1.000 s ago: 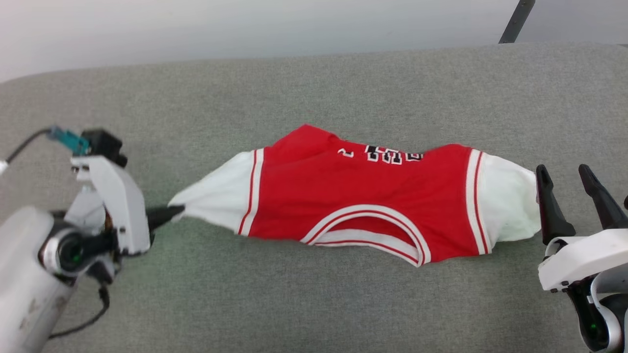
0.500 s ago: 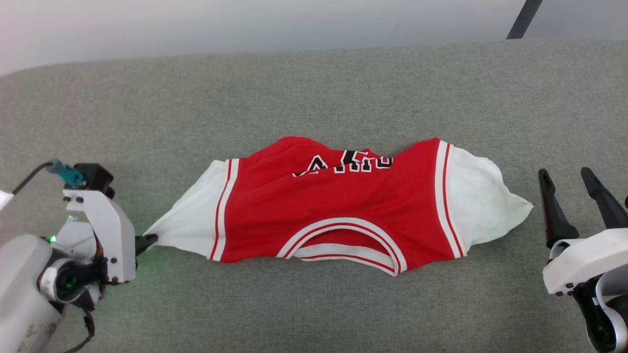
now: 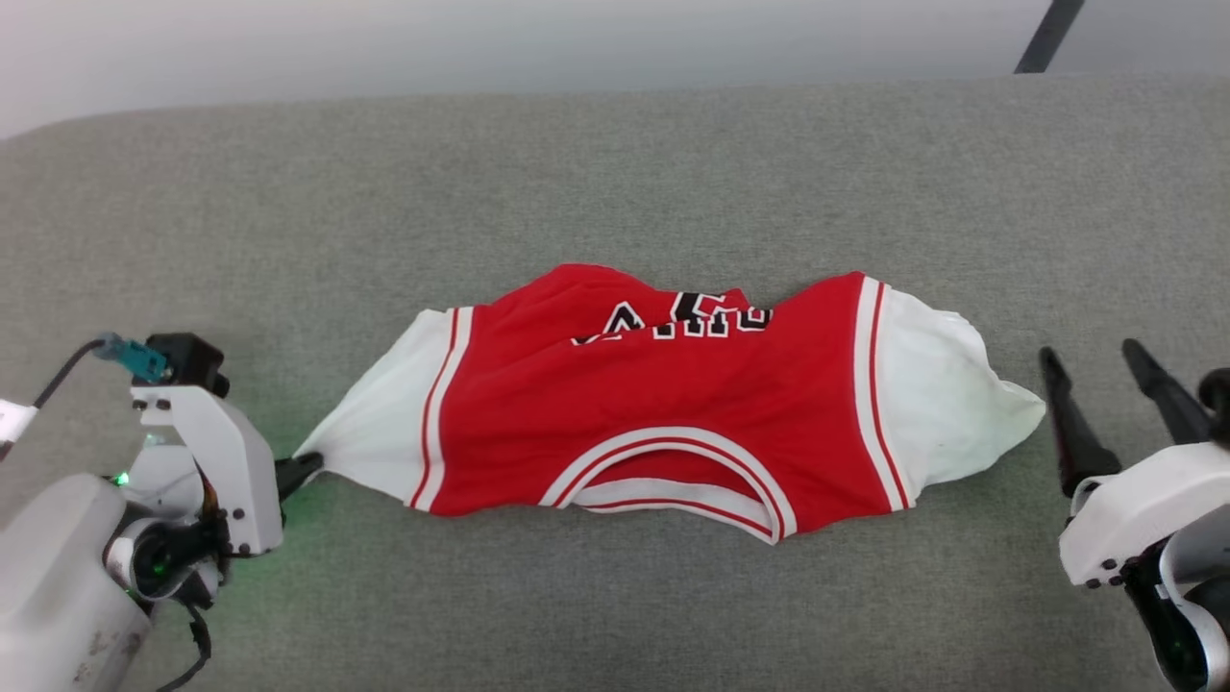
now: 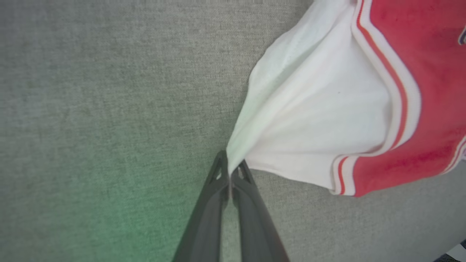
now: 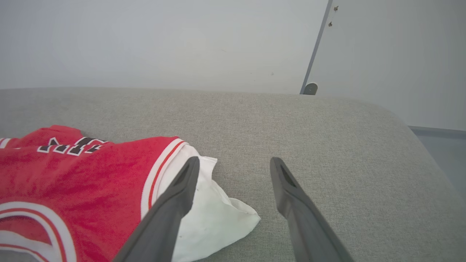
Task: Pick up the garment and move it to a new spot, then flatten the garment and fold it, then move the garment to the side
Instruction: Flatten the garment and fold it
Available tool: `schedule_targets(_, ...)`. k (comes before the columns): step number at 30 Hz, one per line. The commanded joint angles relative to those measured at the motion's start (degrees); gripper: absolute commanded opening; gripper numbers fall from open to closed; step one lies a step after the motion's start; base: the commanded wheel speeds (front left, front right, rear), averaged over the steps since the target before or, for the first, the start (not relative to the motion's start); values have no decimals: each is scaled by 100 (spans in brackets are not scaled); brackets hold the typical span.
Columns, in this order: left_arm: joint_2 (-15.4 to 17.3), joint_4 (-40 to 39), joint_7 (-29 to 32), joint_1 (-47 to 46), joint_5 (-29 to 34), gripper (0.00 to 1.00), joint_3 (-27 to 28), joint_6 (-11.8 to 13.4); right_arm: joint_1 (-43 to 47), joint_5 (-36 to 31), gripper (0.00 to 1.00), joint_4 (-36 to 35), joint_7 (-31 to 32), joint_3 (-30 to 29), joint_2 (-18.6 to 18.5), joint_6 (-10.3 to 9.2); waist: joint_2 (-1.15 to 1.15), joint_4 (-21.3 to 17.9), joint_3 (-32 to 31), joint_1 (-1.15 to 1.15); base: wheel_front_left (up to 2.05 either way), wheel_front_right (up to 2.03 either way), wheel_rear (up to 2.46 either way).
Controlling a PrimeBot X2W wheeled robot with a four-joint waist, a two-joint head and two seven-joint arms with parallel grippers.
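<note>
Now garment (image 3: 653,413) further left, left fingers (image 4: 213,203) clenched on its corner, right fingers (image 5: 174,203) released.

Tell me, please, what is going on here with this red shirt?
A two-armed robot is working on a red jersey that lies bunched on a grey padded surface. Its left gripper is shut on the white corner at the jersey's left end. Its right gripper is open beside the white right end, apart from the cloth in the head view. The jersey is not yet flat or folded.
</note>
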Motion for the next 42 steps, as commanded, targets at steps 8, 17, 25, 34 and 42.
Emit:
schedule_targets(8,-51,-17,-1055,-63,283,100,80,-141,89,32,100,114,712,839,-741,-6,0,205,-146,0,0,0,0)
schedule_targets(17,-96,-715,-2986,448,903,100,324,265,298,444,100,44,1803,1251,-1615,-6,0,396,-178,0,0,0,0)
schedule_targets(25,-175,-1377,-4157,1076,1524,100,383,946,244,872,100,-200,2477,1458,-2178,-6,0,566,-19,0,0,0,0)
schedule_targets(34,-408,-1943,-4367,1579,2056,100,680,1277,-150,939,100,50,2740,1736,-2578,-6,0,909,262,0,0,0,0)
schedule_targets(42,-485,-2199,-4365,1711,2215,100,1129,1182,-209,915,100,417,2738,1984,-2703,-6,0,1058,374,0,0,0,0)
